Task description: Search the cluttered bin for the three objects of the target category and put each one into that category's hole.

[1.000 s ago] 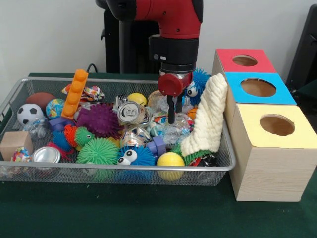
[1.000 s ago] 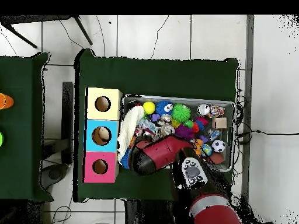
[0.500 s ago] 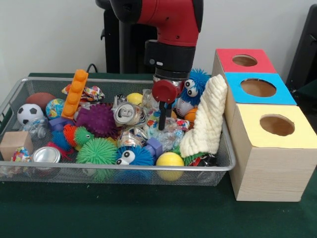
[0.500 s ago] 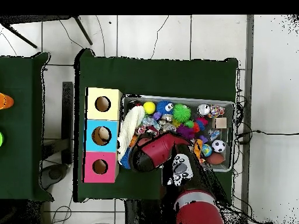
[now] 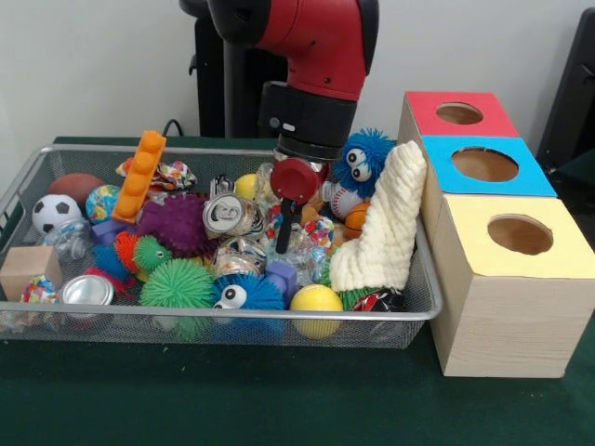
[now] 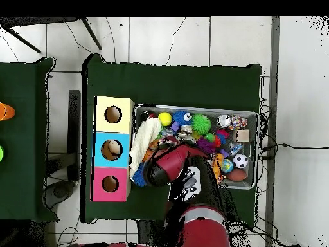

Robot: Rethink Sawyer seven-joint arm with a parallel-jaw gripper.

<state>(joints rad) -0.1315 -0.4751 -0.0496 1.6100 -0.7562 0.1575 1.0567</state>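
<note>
The red and black arm (image 5: 307, 56) comes down over the middle of the wire-mesh bin (image 5: 56, 158), and its hand (image 5: 284, 228) shows as a dark stem below a red disc, dipped among crinkled clear wrappers (image 5: 311, 243) – whether the hand is spread or pressed together cannot be told. Just beside it lie a crushed silver can (image 5: 223, 214) and a purple spiky ball (image 5: 177, 223); a blue fuzzy toy with googly eyes (image 5: 358, 163) stands at the other side, toward the bin's back rim.

The bin is packed nearly from rim to rim. Along its front edge sit a green spiky ball (image 5: 177, 286), a blue fuzzy toy with eyes (image 5: 244, 293) and a yellow ball (image 5: 316, 299). A cream knitted cloth (image 5: 386, 223) leans up against the end wall next to the boxes and rises above the rim. At the opposite end are a football-patterned ball (image 5: 54, 212), a wooden block (image 5: 26, 268) and another can (image 5: 88, 290); an orange toy brick (image 5: 141, 175) stands tilted near the back rim.

Three wooden boxes stand in a row touching the cloth's end of the bin, with a red top (image 5: 460, 113), a blue top (image 5: 483, 165) and a yellow top (image 5: 516, 234), each with a round hole. Open green bench (image 5: 232, 390) lies bare in front of the bin – from above, the arm covers the bin's middle (image 6: 177, 167)
</note>
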